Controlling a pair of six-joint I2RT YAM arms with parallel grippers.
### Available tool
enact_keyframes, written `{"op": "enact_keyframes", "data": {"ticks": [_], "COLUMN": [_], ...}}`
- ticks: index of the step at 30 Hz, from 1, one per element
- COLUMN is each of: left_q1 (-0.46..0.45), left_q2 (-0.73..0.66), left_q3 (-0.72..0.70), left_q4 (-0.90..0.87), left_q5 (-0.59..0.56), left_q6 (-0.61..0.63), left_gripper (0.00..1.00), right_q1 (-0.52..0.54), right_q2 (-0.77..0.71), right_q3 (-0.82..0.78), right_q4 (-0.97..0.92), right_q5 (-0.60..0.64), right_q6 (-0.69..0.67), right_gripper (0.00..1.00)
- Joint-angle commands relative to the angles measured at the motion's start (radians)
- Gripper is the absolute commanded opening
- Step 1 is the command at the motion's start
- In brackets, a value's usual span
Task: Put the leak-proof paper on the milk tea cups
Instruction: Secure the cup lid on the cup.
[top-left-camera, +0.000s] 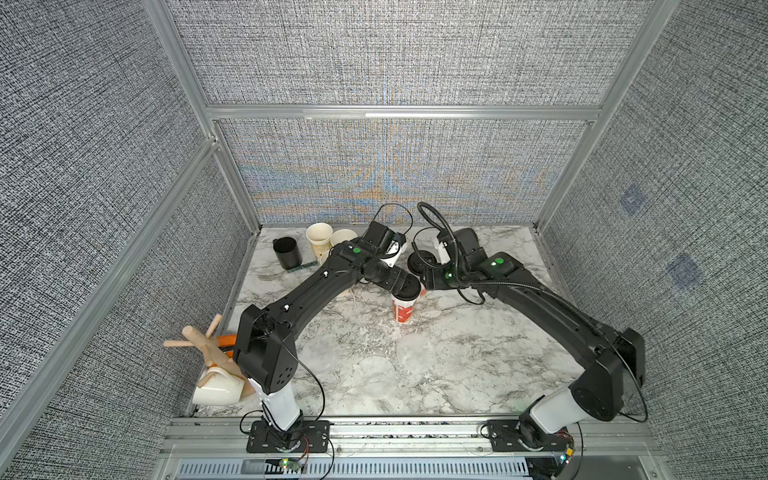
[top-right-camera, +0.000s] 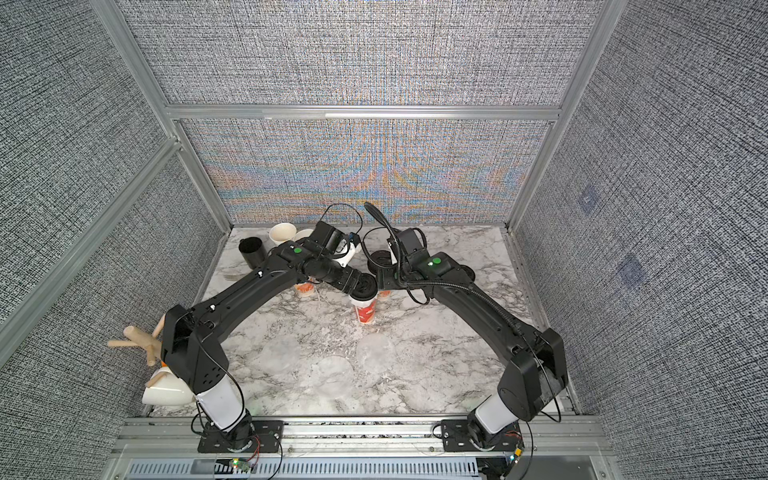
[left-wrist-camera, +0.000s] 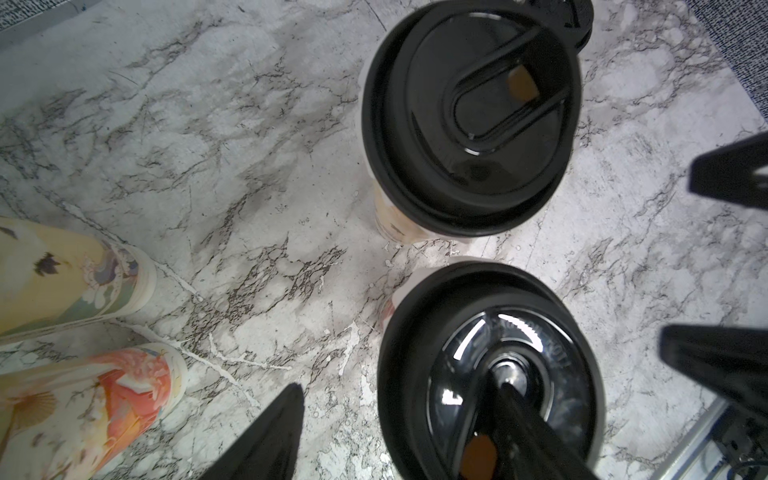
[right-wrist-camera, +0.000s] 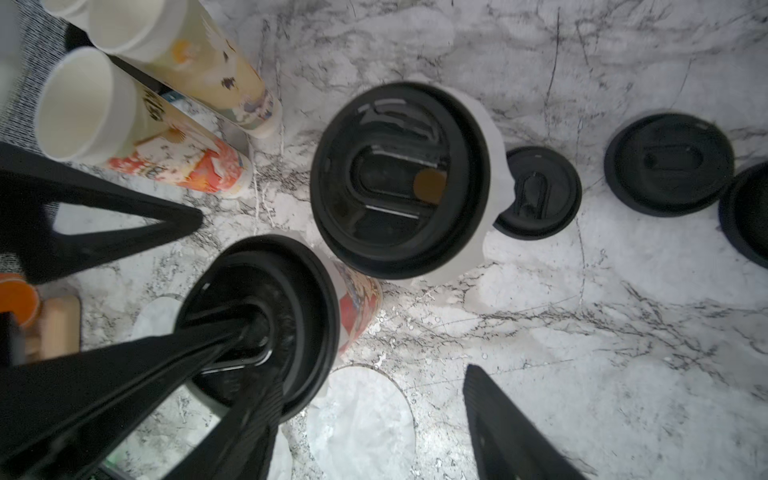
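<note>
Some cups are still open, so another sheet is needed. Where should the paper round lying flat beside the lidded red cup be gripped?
I'd pinch the paper round at its edge, coming straight down: it is thin and lies flat on the marble. Take the edge away from the red cup.

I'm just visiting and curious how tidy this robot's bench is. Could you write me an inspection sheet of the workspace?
Surface: grey-veined white marble tabletop.
Job's things: red-printed paper milk tea cup and another printed cup wear black plastic lids with whitish leak-proof paper showing beneath; three open cups; spare translucent round sheets on the marble.
Clutter: three loose black lids, short black mug, metal fork, wooden mug tree holding a white ceramic cup.
Hands: left hand and right hand open over the red-printed cup.
Cables: black leads loop at both wrists.
Surroundings: grey woven wall panels in aluminium framing.
</note>
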Motion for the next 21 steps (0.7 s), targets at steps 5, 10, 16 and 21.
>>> {"op": "enact_keyframes", "data": {"ticks": [5,10,16,21], "left_q1": [-0.002,-0.001,-0.001,-0.001], "left_q2": [0.023,0.026,0.026,0.031], "left_q3": [-0.017,-0.017,-0.012,0.021], "left_q4": [-0.186,-0.182,-0.173,-0.169], "left_q5": [-0.088,-0.081,-0.073,-0.049], "left_q6": [0.027,0.027,0.027,0.029], "left_gripper": [0.73,0.74,0.74,0.74], "right_q1": [0.024,0.042,0.049,0.051], "right_q2": [0.059,0.113,0.136,0.128], "right_q3": [0.038,0.054,0.029,-0.016], "right_q4": [0.009,0.036,0.037,0.038], "right_q5": [-0.062,-0.08,-0.069,-0.056], "right_q6": [0.007,0.032,0.046,0.054], "right_gripper": [0.71,0.69,0.65,0.6]}}
